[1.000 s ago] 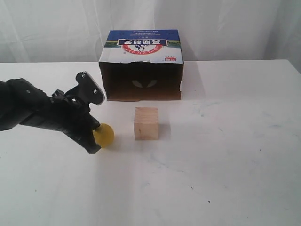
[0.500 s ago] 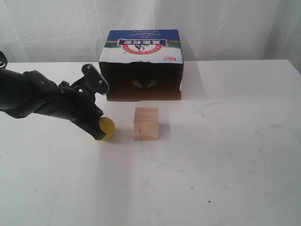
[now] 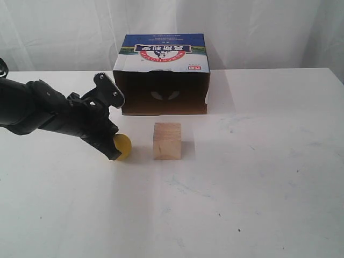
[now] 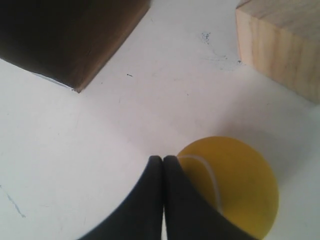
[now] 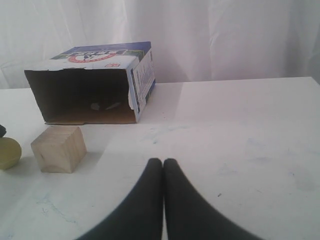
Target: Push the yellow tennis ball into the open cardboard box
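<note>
Ext. view: left tool sits left of centre, low over the white bench, w/ its arm coming in from the left edge. The left wrist view shows its 2 fingers pressed together, pinching nothing; 1 finger's side touches the yellow tennis ball. The ball rests on the bench just left of centre, outside the open cardboard box, w/ the tool on its left side. A pale wooden cube stands at centre, near the ball's right w/ a small gap between them. The box lies on its side at upper centre, dark opening facing the camera, blue/white printed panel on top. It's behind cube & ball, apart from both. Right tool shows only in the right wrist view: 2 fingers pressed together, gripping nothing, over the bench, well apart from box, cube & ball.
</note>
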Controlling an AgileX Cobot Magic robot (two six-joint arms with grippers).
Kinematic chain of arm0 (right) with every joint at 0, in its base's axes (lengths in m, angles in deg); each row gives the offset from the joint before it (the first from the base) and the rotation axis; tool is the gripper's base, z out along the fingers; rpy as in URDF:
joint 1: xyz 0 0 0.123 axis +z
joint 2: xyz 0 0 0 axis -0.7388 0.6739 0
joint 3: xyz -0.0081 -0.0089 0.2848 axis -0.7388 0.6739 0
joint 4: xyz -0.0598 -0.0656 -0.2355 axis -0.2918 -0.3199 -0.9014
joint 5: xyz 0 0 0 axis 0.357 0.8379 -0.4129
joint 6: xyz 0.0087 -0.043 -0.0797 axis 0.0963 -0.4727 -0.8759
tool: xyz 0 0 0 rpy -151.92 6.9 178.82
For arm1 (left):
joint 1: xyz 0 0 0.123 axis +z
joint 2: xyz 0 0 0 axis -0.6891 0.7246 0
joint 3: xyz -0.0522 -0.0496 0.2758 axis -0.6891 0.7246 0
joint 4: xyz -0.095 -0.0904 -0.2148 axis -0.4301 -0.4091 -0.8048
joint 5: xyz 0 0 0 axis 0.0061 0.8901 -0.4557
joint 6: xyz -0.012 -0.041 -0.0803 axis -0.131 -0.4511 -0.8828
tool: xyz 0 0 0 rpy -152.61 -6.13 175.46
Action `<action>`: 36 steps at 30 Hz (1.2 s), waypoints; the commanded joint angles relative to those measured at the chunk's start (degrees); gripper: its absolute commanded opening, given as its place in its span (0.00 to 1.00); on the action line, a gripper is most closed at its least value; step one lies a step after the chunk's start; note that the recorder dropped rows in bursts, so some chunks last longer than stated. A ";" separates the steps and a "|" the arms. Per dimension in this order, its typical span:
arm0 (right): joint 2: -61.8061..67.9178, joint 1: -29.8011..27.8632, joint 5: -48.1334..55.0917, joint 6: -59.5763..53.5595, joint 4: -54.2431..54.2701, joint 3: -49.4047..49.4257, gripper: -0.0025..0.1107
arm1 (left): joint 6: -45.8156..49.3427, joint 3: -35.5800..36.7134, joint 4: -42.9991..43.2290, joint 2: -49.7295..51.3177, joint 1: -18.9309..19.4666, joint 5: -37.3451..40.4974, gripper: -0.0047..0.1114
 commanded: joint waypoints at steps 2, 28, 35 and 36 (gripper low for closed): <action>-0.31 -0.17 -0.25 -0.14 -0.63 -0.20 0.02 | -0.54 1.73 1.46 0.36 -1.39 7.80 0.04; -0.31 -0.17 -0.20 -0.14 -0.63 -0.20 0.02 | 2.89 1.73 3.47 -6.48 -1.29 1.99 0.04; -0.31 -0.17 -0.33 -0.14 -0.63 -0.20 0.02 | 4.23 4.43 4.76 -11.07 -0.35 1.95 0.04; -0.31 -0.17 -0.33 -0.14 -0.63 -0.20 0.02 | 4.23 5.36 4.76 -11.79 0.00 1.82 0.04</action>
